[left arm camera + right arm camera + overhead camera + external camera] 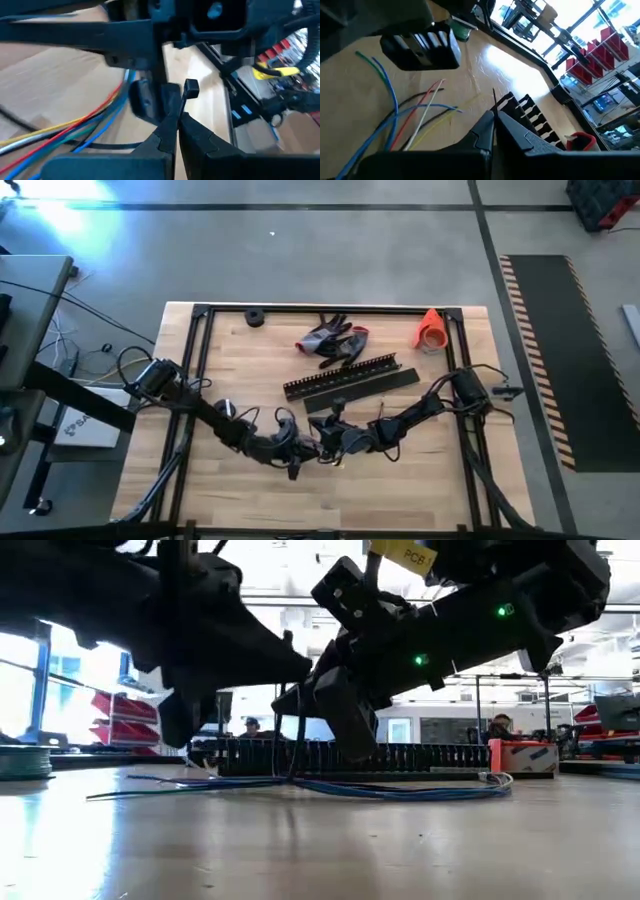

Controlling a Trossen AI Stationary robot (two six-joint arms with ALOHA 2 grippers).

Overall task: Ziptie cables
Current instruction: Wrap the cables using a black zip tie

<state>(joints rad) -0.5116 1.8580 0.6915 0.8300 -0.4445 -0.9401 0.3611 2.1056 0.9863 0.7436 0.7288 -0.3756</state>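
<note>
High view: both dark arms reaching inward over the pale wooden surface (250,490), meeting near its middle, left gripper (296,452) and right gripper (330,438) just beside each other. Behind them, two long flat black strips, the back one slotted and the front one plain, lying side by side. Farther back, a pair of grey-and-red work gloves (333,340), a small black round piece (254,317) and an orange cone-shaped object (430,328) near the far right corner. Cables hidden here under the grippers.

Low view: loose bundle of thin cables (380,788), mostly blue from this height, flat on the surface, running from the left to a loop at the right end. Both arms down from above, their grippers low over the middle of the bundle; contact impossible to judge. One black strip standing as a slotted wall just behind. People far back in the room.

Left wrist view: left gripper (172,120) with fingers closed tip to tip, pinching a thin black strap with a small square head at its end. Coloured wires of the cables (100,117), blue, red, yellow, green and white, fanned on the wood beside it.

Right wrist view: right gripper (493,119) with fingers pressed together, a thin black strand rising from the tips. Cables (415,122) spread loose on the wood close by, ends free.
</note>
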